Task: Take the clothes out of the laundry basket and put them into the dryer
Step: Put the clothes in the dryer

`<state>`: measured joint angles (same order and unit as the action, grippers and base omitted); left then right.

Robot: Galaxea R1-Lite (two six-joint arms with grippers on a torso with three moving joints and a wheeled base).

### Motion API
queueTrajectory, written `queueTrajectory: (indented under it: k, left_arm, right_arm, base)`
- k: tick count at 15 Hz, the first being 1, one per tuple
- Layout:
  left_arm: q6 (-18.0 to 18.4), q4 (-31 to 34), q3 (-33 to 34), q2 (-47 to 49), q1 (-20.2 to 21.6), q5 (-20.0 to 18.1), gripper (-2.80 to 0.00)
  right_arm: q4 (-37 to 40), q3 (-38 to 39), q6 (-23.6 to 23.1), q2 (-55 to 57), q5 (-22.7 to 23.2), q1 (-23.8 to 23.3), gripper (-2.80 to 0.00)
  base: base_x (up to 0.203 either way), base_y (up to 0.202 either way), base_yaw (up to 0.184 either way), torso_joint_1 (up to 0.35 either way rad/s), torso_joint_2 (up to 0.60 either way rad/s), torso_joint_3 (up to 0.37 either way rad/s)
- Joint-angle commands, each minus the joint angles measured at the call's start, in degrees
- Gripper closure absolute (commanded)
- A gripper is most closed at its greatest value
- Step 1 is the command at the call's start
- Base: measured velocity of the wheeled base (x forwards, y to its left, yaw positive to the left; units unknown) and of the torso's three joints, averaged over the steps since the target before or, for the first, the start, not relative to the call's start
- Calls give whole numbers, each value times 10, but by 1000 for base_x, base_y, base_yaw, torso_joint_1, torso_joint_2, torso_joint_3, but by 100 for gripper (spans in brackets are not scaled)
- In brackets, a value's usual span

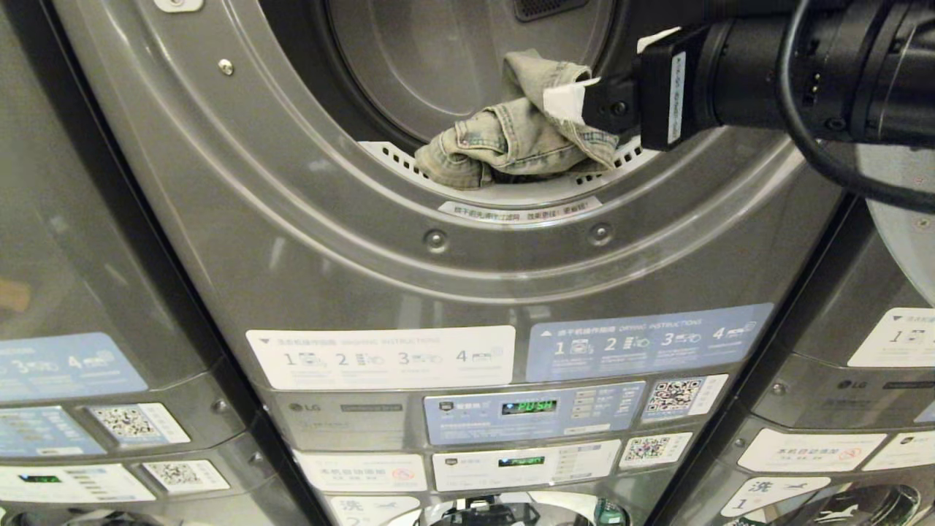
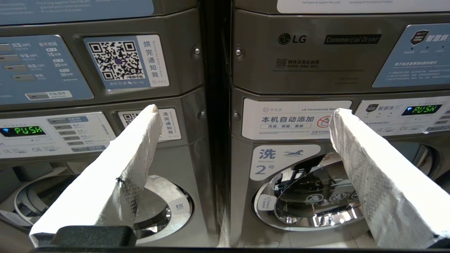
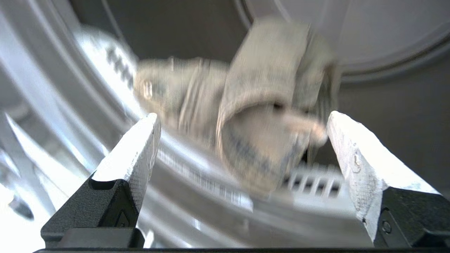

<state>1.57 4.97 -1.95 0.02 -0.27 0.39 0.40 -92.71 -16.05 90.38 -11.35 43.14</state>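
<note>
**Jeans in the drum, both hands empty**

While our right hand [image 3: 242, 119] hangs at the mouth of the dryer [image 1: 307, 219], its fingers [image 3: 139, 147] stand wide apart with nothing between them. Just ahead of it the jeans [image 1: 511, 131] lie crumpled on the lower lip of the drum, resting on the perforated white rim [image 1: 394, 157] well in front of the grey back wall. From our head we see the right arm come in from the upper right, its white-tipped finger just beside the jeans; we cannot tell whether it touches them. Below the opening run the instruction stickers [image 1: 380, 356] and a panel whose display [image 1: 529, 406] reads PUSH. Our left hand [image 2: 242, 116] is parked low, fingers [image 2: 130, 161] spread and empty, facing the washer [image 2: 309, 196] marked 2.
</note>
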Motion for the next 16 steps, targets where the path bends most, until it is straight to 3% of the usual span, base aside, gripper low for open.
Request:
queueTrajectory:
  k: [1, 6, 11, 14, 16]
  left_arm:
    - [0, 0, 0, 0, 0, 0, -280]
    - [0, 0, 0, 0, 0, 0, -280]
    - [-4, 0, 0, -1, 0, 0, -280]
    - [-4, 0, 0, 0, 0, 0, -280]
    - [-4, 0, 0, 0, 0, 0, -280]
  right_arm:
    - [0, 24, -3, -10, -2, 1, -280]
    - [-9, -13, -8, 72, -5, -3, -280]
    - [-28, -195, -7, 226, -7, -14, -280]
    - [-218, -209, -12, 252, -12, -23, -280]
    - [-278, -209, -22, 216, -50, -23, -280]
  base:
    - [0, 0, 0, 0, 0, 0]
    - [0, 0, 0, 0, 0, 0]
    - [0, 0, 0, 0, 0, 0]
    - [0, 0, 0, 0, 0, 0]
    - [0, 0, 0, 0, 0, 0]
